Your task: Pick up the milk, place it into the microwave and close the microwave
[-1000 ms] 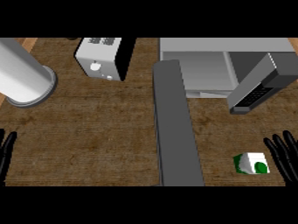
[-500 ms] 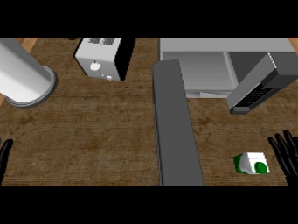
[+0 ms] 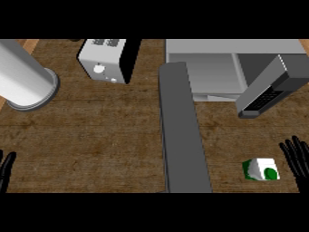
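Saw right hand (image 3: 307, 170) empty, fingers straight, milk (image 3: 261, 168) just to its left: needed short sideways reach, wrap round its sides before lift toward open microwave (image 3: 210, 74) ahead.

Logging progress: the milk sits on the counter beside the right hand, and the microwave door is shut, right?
Not quite: the head view shows the microwave door standing open. The milk does sit on the counter beside the right hand.
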